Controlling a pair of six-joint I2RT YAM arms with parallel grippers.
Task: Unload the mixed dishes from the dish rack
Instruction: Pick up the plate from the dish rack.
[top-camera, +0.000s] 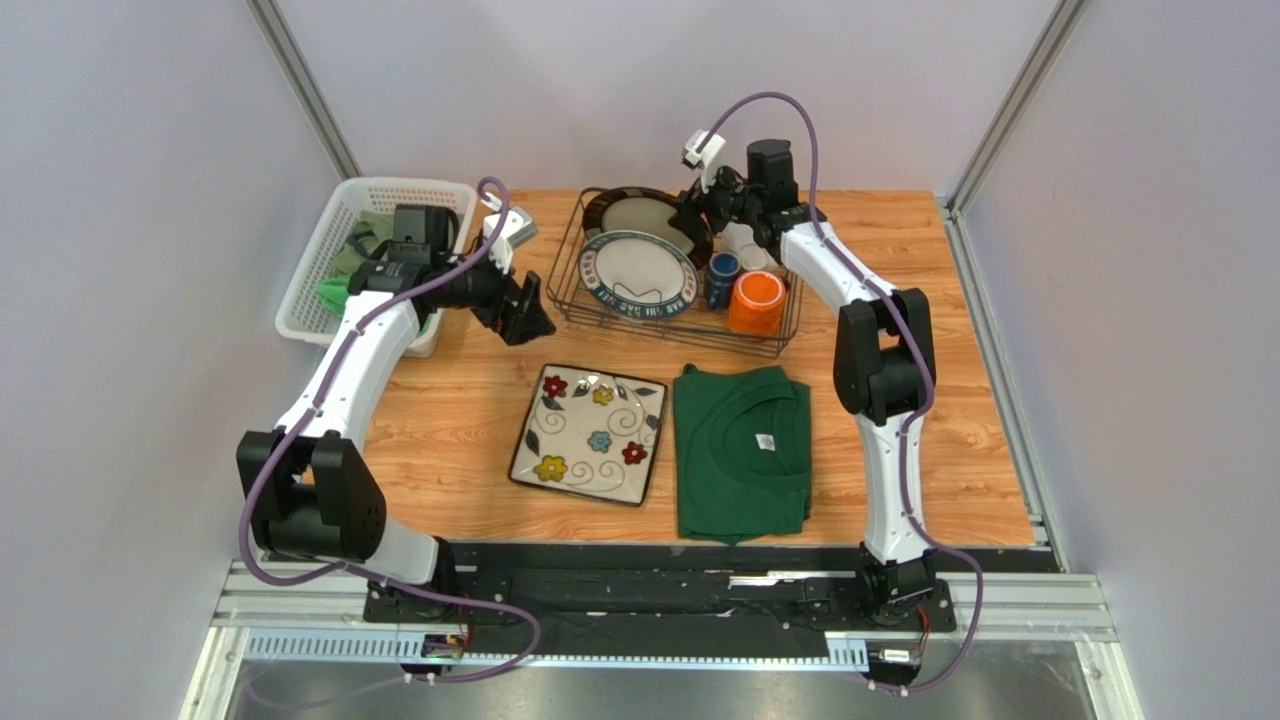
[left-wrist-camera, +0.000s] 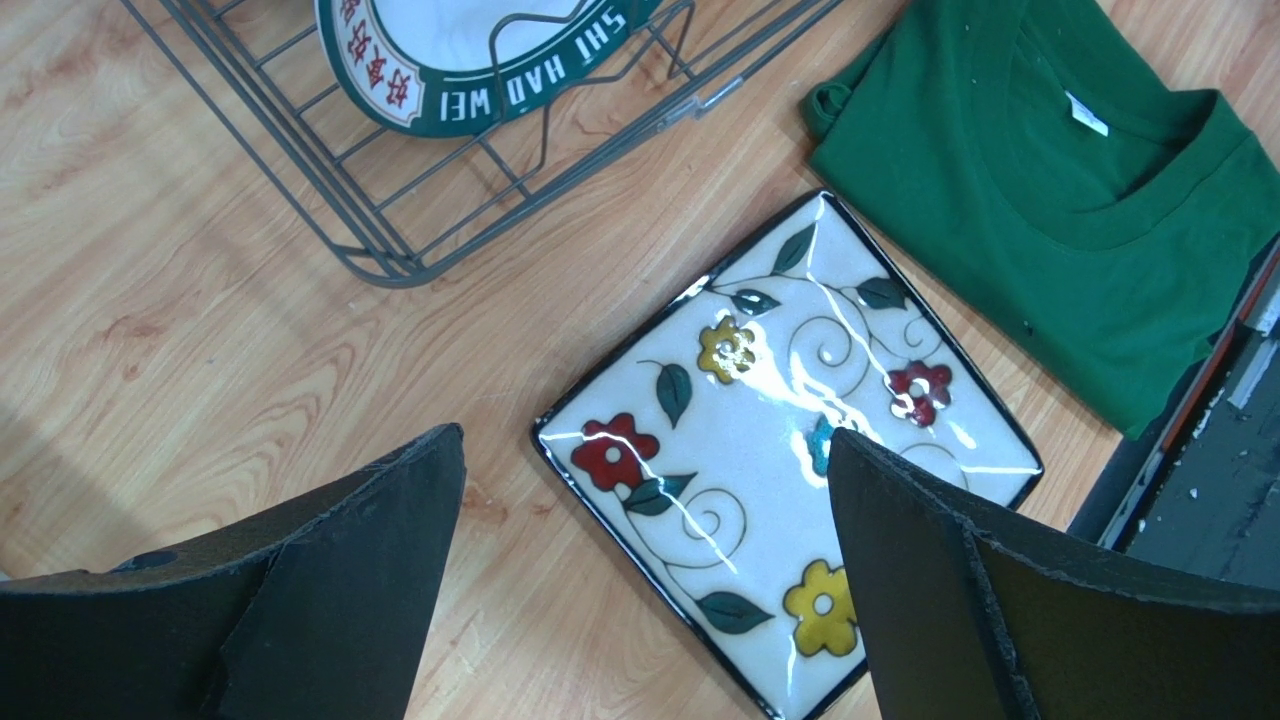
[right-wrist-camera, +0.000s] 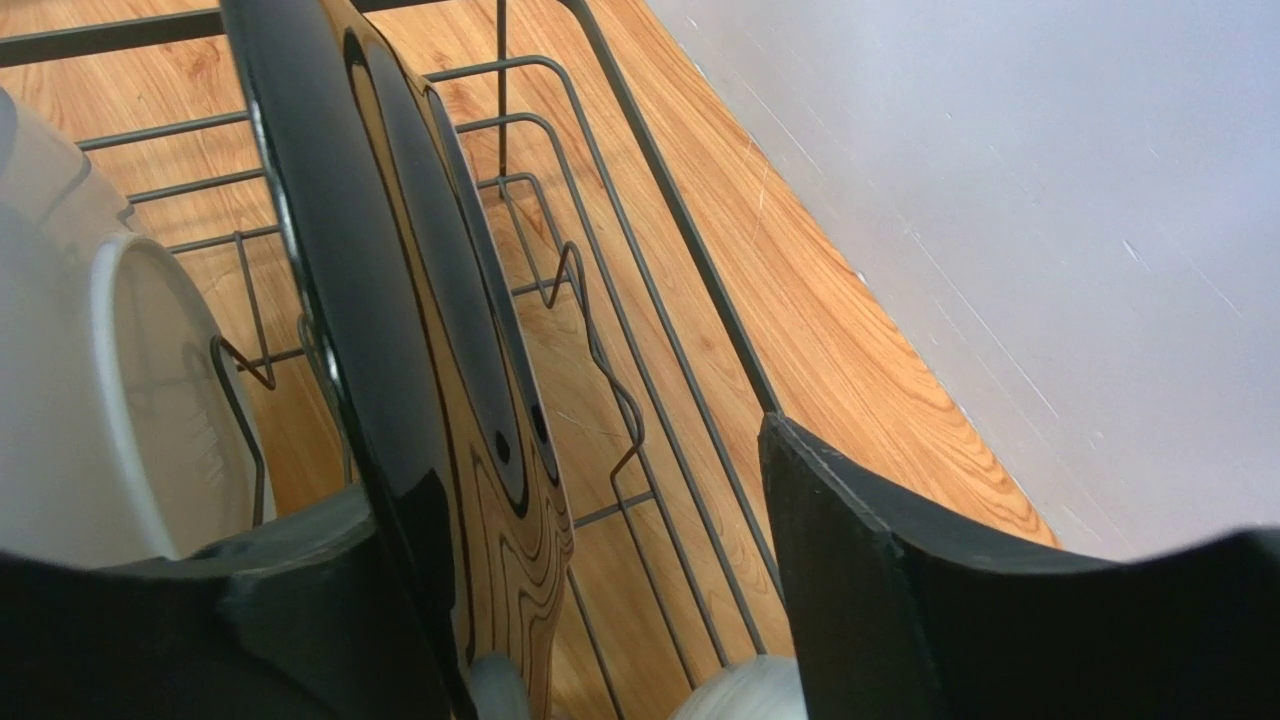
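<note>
The dark wire dish rack (top-camera: 579, 308) stands at the table's back middle. In it are a green-rimmed lettered round plate (top-camera: 639, 270), a dark round plate (top-camera: 631, 207), a dark blue mug (top-camera: 723, 278), an orange mug (top-camera: 757, 302) and a white bowl (top-camera: 747, 240). The square flower-patterned plate (top-camera: 589, 435) lies flat on the table in front of the rack. My left gripper (top-camera: 526, 308) is open and empty, hovering behind that plate (left-wrist-camera: 781, 390). My right gripper (right-wrist-camera: 571, 480) is open and straddles the dark plate's rim (right-wrist-camera: 391, 345). The plate sits close against one finger and well clear of the other.
A folded green T-shirt (top-camera: 741, 450) lies right of the square plate. A white perforated basket (top-camera: 361, 248) with items in it stands at the back left. The rack's corner (left-wrist-camera: 376, 255) and the lettered plate (left-wrist-camera: 451, 60) show in the left wrist view. The white bowl (right-wrist-camera: 90, 405) sits beside the dark plate.
</note>
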